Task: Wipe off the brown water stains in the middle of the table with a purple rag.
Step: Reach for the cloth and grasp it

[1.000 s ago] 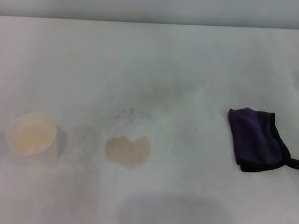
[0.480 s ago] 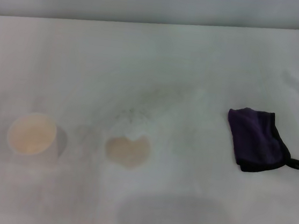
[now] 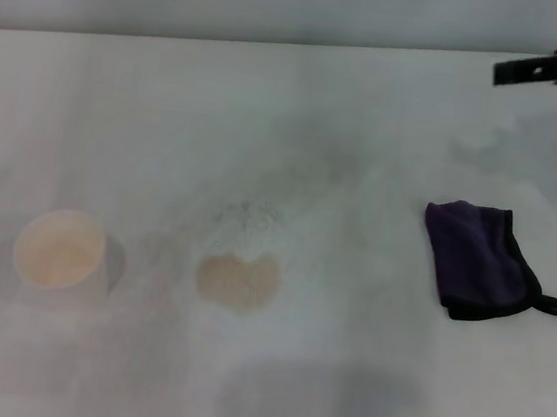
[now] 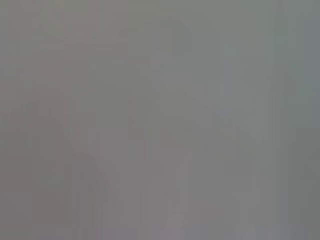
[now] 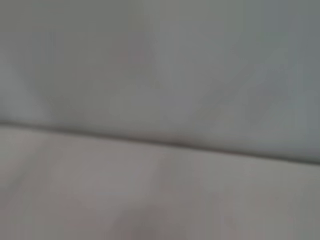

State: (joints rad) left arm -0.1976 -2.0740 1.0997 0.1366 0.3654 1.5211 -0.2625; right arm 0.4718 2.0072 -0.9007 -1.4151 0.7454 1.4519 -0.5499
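Note:
The brown water stains (image 3: 238, 279) form a small tan, heart-shaped blotch in the middle of the white table (image 3: 269, 117). The purple rag (image 3: 476, 261), dark with black edging and a small loop, lies flat on the table to the right of the stains. My right gripper (image 3: 536, 67) shows as a black bar coming in at the far right, above the table and well beyond the rag, touching nothing. My left gripper is out of view. Both wrist views show only blurred grey surfaces.
A white paper cup (image 3: 60, 252) stands upright to the left of the stains. Faint grey speckled smudges (image 3: 248, 213) lie just behind the stains. The table's far edge (image 3: 277, 45) meets a grey wall.
My right gripper has come further into the head view from the far right edge, moving left over the table. The rag, stains and cup have not moved.

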